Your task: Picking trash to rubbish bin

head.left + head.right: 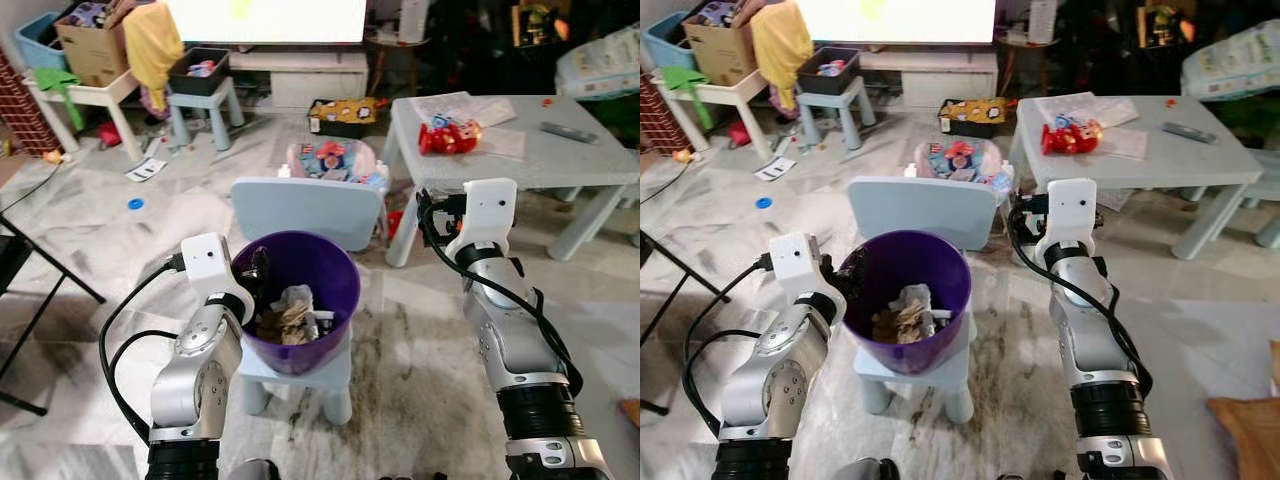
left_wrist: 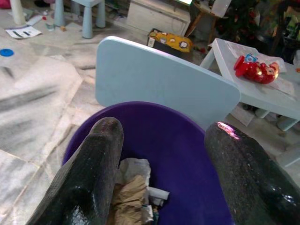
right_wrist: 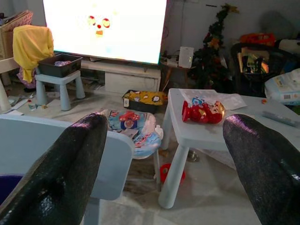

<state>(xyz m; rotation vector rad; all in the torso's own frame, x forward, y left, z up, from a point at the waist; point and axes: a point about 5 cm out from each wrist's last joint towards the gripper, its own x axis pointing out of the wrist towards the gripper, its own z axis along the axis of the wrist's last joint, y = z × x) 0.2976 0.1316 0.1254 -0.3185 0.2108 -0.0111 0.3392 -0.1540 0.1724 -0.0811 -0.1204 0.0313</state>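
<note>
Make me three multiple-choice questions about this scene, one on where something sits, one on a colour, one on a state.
1. Where does the rubbish bin stand?
A. on the small chair
B. on the grey table
C. on the floor

2. What colour is the bin?
A. green
B. purple
C. white

3. How are the left gripper fingers?
A. shut on paper
B. shut with nothing in them
C. open over the bin

Answers: 1 A, the bin rests on the pale blue seat; 2 B, its wall is purple; 3 C, the left wrist view shows the fingers apart above the crumpled trash.
</note>
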